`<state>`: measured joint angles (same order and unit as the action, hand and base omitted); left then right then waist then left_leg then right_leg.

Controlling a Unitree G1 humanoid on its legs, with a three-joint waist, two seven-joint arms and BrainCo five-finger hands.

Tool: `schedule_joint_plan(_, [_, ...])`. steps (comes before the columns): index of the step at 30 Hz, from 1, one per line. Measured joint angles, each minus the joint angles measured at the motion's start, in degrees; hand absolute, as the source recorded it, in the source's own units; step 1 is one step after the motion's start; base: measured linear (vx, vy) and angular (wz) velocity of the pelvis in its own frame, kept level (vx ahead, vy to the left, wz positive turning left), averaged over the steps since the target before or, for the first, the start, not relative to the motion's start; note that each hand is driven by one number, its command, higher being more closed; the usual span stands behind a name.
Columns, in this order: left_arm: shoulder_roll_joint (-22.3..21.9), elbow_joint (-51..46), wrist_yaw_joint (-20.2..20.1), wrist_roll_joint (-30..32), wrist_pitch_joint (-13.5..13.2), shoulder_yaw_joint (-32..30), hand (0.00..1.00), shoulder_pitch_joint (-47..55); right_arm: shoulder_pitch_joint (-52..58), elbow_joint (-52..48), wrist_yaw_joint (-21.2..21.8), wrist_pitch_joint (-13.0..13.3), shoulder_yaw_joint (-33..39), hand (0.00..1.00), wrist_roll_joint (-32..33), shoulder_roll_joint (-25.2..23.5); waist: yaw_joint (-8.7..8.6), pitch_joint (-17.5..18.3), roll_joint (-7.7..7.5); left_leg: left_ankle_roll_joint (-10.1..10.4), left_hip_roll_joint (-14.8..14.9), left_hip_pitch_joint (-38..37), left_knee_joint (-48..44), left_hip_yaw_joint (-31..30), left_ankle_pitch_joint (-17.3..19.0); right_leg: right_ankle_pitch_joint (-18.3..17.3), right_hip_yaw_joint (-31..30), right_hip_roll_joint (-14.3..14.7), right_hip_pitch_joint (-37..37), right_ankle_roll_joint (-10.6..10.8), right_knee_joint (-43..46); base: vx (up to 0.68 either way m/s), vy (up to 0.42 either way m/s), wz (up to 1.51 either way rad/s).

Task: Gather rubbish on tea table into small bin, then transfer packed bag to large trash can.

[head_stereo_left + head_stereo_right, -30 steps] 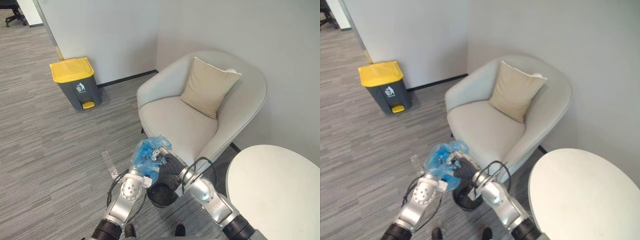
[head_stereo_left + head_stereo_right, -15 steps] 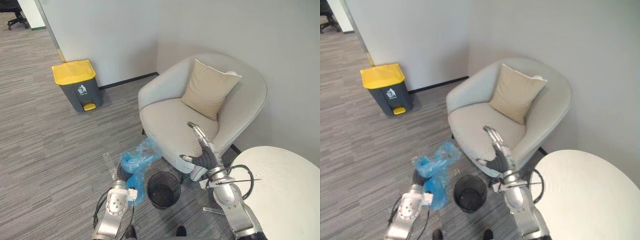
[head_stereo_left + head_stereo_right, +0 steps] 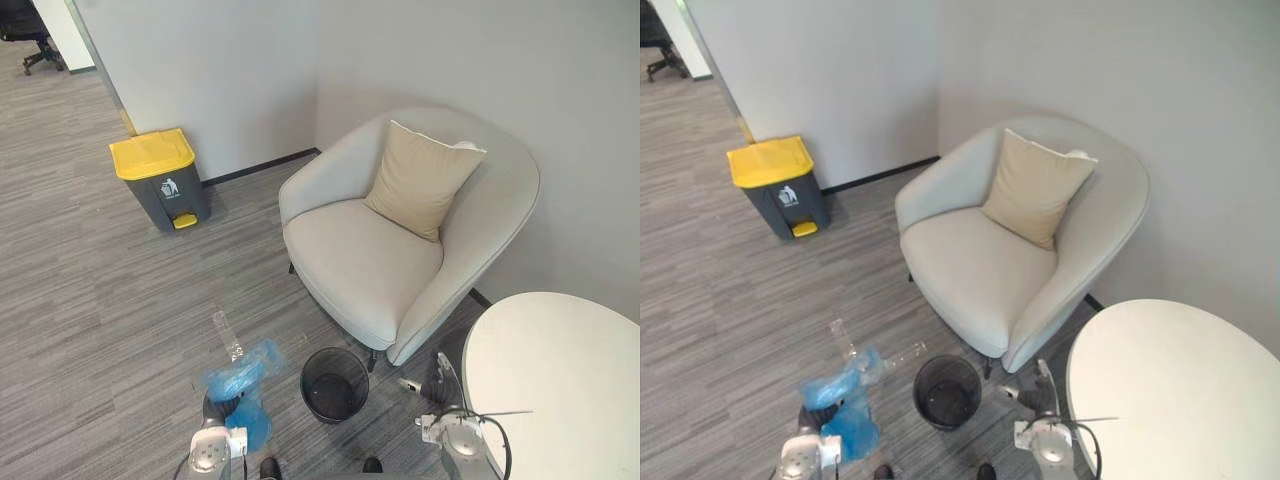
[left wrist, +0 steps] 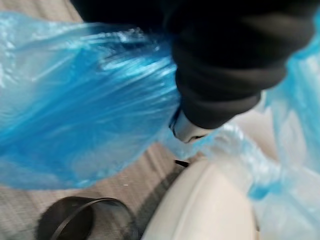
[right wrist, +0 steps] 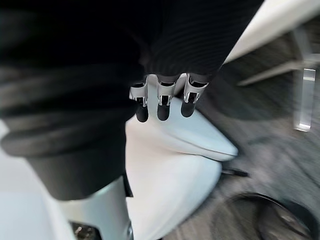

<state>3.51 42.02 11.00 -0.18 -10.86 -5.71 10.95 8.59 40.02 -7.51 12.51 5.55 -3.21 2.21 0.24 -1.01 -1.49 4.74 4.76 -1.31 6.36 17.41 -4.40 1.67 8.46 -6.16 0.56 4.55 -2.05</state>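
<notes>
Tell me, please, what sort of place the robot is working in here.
Probably an office lounge or waiting corner: a light armchair with a beige cushion beside a round white table, grey carpet-like flooring, and a yellow-lidded pedal bin against the wall.

Small bin (image 3: 334, 384) on floor (image 3: 100, 300) before armchair (image 3: 372, 262), bag (image 3: 240, 385) just left of it, table (image 3: 552, 385) right. Cushion (image 3: 420, 180) on armchair; large trash can (image 3: 160, 180) far left by wall (image 3: 220, 70).
</notes>
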Motion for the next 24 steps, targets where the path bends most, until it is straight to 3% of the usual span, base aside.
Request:
schedule_joint_plan(7, [-2.2,6.9,-0.3,-0.1,0.3,-0.1,1.0,-0.1,0.1,7.8,0.5,-1.2,0.0,0.0,3.3,-0.1,0.28,-0.4,0.6,0.2,-0.2,-1.3,0.0,1.0,1.0,-1.0,-1.0,-0.3,-0.6,0.2,1.0,0.04,0.012,-0.07])
schedule_joint_plan(16, [-2.5,10.4,-1.3,-0.1,0.3,-0.2,1.0,-1.3,-0.9,8.9,0.7,-1.7,0.2,0.0,3.3,-1.9,0.48,-2.0,1.02,0.1,-0.4,-3.0,0.0,2.9,1.5,-1.7,-2.7,-0.3,-0.6,0.3,2.6,0.03,0.01,-0.1])
schedule_joint_plan(24, [-2.4,10.0,-1.2,-0.1,0.2,-0.5,1.0,-4.7,-2.2,6.3,0.3,-1.9,-1.4,0.0,3.3,-3.5,0.86,-3.9,-1.44,-0.7,-0.9,-0.5,-0.4,4.6,1.5,-1.7,-3.8,-1.3,3.9,1.0,6.6,-0.04,0.026,-0.07])
